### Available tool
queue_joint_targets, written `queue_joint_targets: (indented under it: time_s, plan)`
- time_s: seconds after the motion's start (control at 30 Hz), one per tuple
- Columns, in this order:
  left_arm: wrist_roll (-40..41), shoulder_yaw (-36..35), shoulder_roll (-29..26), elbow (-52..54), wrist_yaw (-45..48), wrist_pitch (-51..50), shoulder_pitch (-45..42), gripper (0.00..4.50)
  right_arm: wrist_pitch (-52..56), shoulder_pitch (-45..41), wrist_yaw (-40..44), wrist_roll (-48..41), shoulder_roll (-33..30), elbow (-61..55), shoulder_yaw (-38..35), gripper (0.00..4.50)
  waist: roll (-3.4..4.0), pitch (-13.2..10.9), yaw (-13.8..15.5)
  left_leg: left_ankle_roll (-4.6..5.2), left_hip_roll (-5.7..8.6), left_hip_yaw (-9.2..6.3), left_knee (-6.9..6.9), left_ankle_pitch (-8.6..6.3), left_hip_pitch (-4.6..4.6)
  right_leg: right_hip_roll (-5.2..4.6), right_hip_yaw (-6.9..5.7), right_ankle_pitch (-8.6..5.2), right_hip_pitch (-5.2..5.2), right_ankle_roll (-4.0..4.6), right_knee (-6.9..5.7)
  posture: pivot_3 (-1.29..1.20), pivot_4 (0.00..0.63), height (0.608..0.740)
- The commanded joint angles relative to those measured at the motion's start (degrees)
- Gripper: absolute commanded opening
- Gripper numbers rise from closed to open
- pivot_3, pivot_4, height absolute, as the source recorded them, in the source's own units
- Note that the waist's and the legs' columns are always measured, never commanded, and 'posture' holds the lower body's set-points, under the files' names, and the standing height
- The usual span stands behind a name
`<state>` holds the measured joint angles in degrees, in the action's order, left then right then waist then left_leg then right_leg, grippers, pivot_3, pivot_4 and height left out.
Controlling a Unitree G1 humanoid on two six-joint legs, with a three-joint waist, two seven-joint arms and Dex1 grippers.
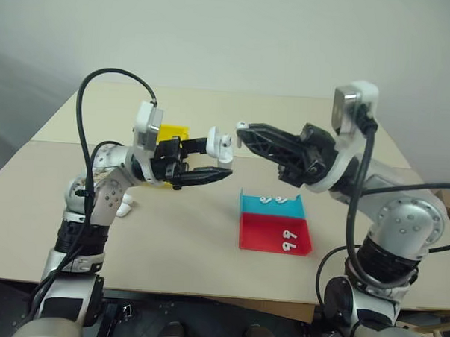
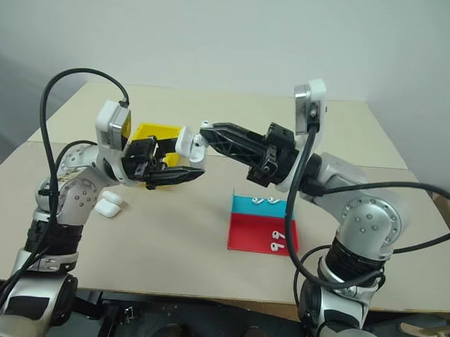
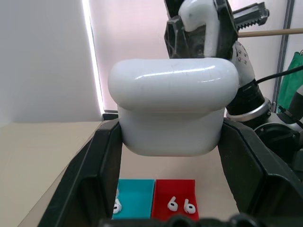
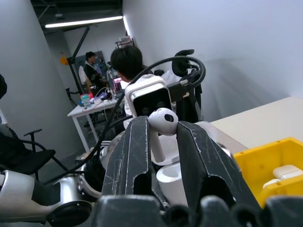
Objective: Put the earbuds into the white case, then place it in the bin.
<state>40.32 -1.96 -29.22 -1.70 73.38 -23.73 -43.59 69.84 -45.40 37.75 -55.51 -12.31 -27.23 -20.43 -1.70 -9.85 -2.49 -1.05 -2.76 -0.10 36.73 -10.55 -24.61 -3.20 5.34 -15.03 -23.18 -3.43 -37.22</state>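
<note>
My left gripper (image 1: 220,159) is shut on the white case (image 1: 223,144), held up above the middle of the table; in the left wrist view the case (image 3: 173,113) sits between the two black fingers (image 3: 90,179). Its lid looks flipped open. My right gripper (image 4: 161,130) is shut on one earbud (image 4: 161,124), stem pointing down, the case (image 4: 171,182) just beyond it. Both gripper tips nearly meet (image 1: 241,130). More earbuds (image 1: 287,241) lie on the tray. The yellow bin (image 1: 176,132) stands behind the left gripper.
A flat teal-and-red tray (image 1: 263,233) lies on the table under the right arm. Another white case (image 1: 125,206) rests near the left elbow. White cases (image 4: 284,172) lie in the bin. People (image 4: 125,61) sit at a desk in the room behind.
</note>
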Motion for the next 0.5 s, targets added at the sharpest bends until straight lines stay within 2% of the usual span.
queue_joint_targets:
  time_s: [0.03, 0.5]
  plan:
    - [-0.27, -0.26, 0.24, 0.41, 0.79, 1.08, -1.56, 2.76, -3.61, 1.36, -2.45, -1.73, -0.85, -2.73, 2.11, 0.63, 0.0, 0.0, -0.02, 0.0, 0.0, 0.0, 0.0, 0.0, 0.0, 0.0, 0.0, 0.0, 0.0, 0.0, 0.0, 0.0, 0.15, 0.74]
    - [-0.03, -1.07, -0.22, 2.39, 0.67, 0.57, -0.35, 2.76, -12.12, 4.28, -4.06, -0.44, -5.59, -1.2, 10.48, 0.63, 0.0, 0.0, -0.06, 0.0, 0.0, 0.0, 0.0, 0.0, -0.01, 0.01, 0.0, 0.0, -0.01, -0.01, 0.01, 0.0, 0.15, 0.74]
